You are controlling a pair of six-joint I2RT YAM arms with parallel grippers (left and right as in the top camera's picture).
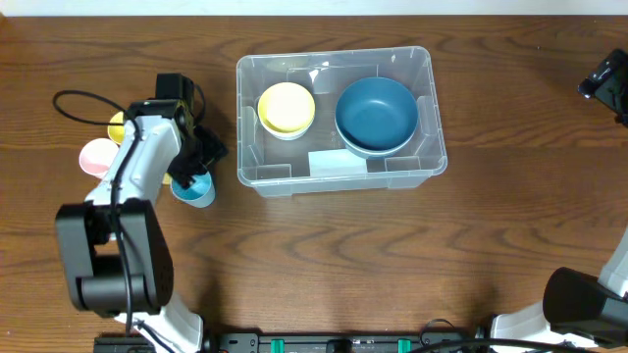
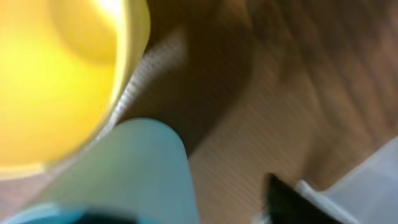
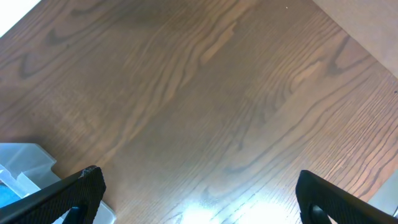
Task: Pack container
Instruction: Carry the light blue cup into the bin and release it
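The clear plastic container (image 1: 428,118) stands at the table's middle back, with a yellow bowl (image 1: 286,108) and a dark blue bowl (image 1: 376,114) inside. My left gripper (image 1: 192,175) is low at a light blue cup (image 1: 194,188) left of the container. In the blurred left wrist view the cup (image 2: 130,174) lies between my fingers, and a strip of wood shows between it and the right finger (image 2: 287,200). Whether the left gripper (image 2: 189,213) grips it is unclear. My right gripper (image 3: 199,202) hangs open and empty over bare wood at the far right (image 1: 608,83).
A yellow cup (image 1: 117,126) and a pink cup (image 1: 98,157) sit just left of my left arm; another yellow cup (image 2: 56,74) fills the left wrist view's upper left. A black cable (image 1: 74,103) loops beside them. The container's corner (image 3: 25,163) shows at the right wrist view's left edge.
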